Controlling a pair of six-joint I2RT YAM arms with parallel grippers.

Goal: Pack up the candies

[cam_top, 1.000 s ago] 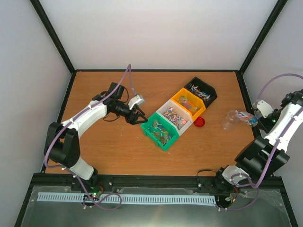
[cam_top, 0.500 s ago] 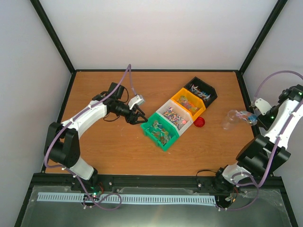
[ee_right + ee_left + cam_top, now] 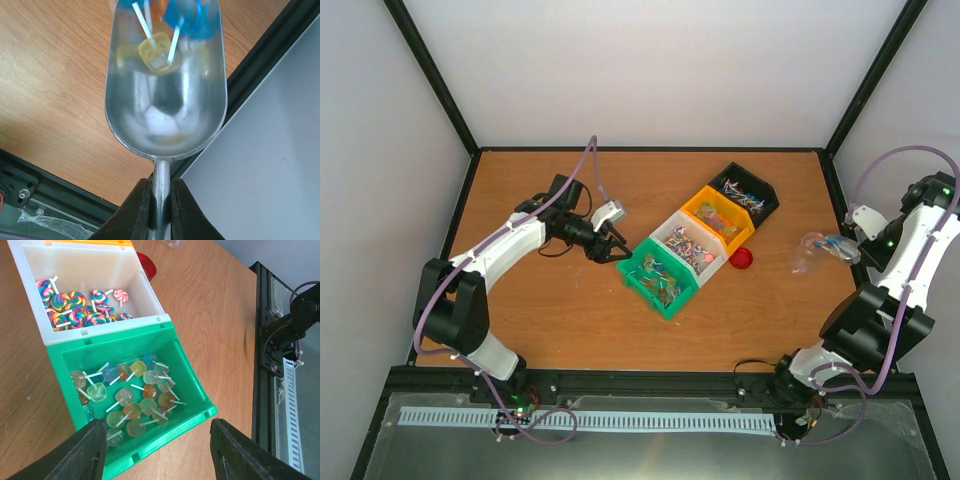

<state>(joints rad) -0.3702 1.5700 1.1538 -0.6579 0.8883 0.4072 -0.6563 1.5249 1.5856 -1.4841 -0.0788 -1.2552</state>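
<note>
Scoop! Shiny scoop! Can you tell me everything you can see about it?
The scoop is shiny silver metal, with a long rounded bowl and a thin handle. The right pincer is shut on that handle, holding the scoop in the air above the wooden table, near its right edge. At the bowl's far end lie a few candies on white sticks: a yellow cube and some blue ones. The rest of the bowl is bare and mirrors blurry shapes.
</note>
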